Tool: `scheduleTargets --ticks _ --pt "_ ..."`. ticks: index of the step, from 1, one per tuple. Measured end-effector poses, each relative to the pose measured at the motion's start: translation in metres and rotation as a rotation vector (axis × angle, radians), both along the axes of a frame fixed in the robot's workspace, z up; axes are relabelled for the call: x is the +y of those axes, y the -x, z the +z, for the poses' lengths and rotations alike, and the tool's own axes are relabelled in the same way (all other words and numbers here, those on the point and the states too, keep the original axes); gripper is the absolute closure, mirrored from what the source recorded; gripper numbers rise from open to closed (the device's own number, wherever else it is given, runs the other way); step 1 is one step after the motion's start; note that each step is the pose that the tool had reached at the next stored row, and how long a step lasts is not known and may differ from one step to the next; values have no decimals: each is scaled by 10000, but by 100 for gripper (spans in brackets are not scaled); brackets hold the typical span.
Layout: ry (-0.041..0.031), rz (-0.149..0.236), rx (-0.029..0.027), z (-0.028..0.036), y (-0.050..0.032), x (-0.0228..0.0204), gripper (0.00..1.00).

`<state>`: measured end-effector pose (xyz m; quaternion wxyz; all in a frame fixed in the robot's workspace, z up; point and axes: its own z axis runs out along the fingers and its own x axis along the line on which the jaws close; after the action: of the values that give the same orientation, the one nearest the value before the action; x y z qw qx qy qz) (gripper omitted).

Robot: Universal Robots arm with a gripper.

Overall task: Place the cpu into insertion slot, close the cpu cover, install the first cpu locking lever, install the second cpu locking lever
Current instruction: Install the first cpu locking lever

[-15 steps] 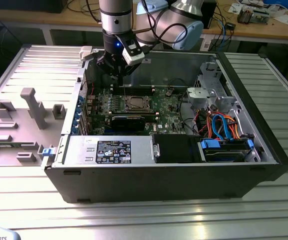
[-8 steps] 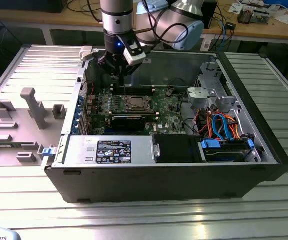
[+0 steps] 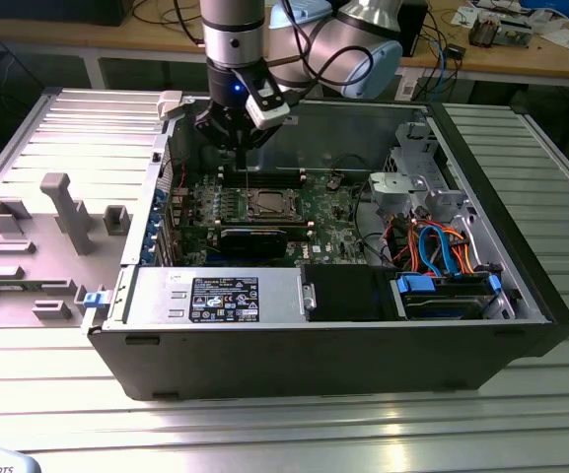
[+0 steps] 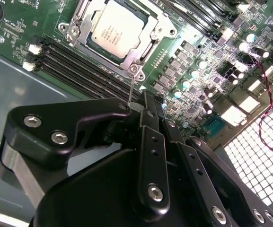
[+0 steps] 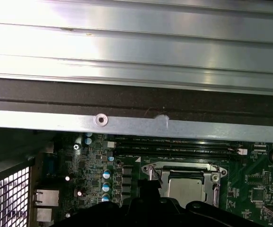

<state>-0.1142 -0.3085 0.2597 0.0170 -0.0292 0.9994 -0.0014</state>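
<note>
Black linkage of my gripper [image 4: 148,101] sits closest to the lens in the second wrist view, its tips drawn together beside a thin wire rod, one of the locking levers [image 4: 132,87], which runs from them toward a corner of the socket.

Cpu [image 4: 115,29] lies seated in the insertion slot [image 4: 79,40]. Cpu cover [image 4: 143,52] is down flat over it, its window framing the silver-grey top. My judgement: placing and cover-closing are done, and a lever step is in hand. Which lever this is, and whether the other is latched, I cannot tell.

Outward: long black memory slots [image 4: 74,59] run just beside the socket on the green circuit board [image 4: 207,61]. In the exterior view my gripper [image 3: 235,146] hangs inside the open computer case [image 3: 343,350], over the socket [image 3: 266,205], the case resting on a ribbed metal table [image 3: 264,434].
</note>
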Motion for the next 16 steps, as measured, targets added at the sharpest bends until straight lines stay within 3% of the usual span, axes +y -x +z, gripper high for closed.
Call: scheduleTargets --ticks 16 --pt "-1 0 -1 0 -34 0 89"
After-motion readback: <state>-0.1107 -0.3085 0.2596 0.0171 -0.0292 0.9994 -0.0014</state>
